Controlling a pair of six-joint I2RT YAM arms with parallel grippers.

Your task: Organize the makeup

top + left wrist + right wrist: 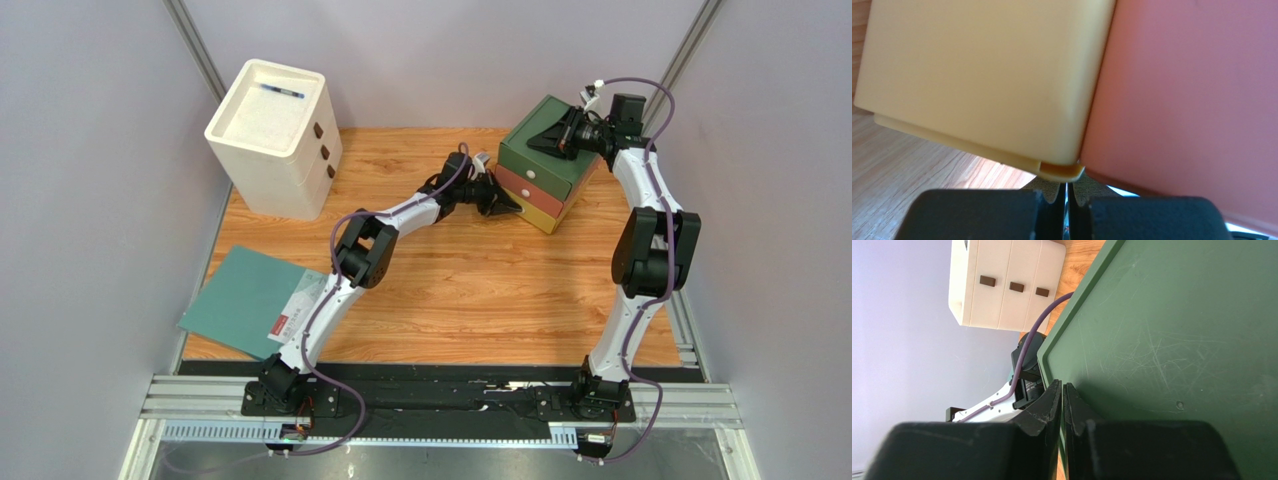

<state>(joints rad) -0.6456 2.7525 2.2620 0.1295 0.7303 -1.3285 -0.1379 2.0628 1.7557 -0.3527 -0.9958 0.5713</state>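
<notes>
No makeup shows in any view. A small drawer unit [548,160] with a green top [1172,340], a red drawer [1192,100] and a yellow drawer [982,75] stands at the back right. My left gripper [505,203] is shut, and its tips [1067,186] are right at the small handle lip [1064,172] of the yellow drawer. My right gripper [548,140] lies over the unit's top. Its jaws [1062,387] are closed with nothing between them.
A white three-drawer unit [275,140] stands at the back left, also in the right wrist view [1007,285], with a thin blue pen [280,91] on top. A green folder [250,300] overhangs the table's left edge. Grey walls close in both sides.
</notes>
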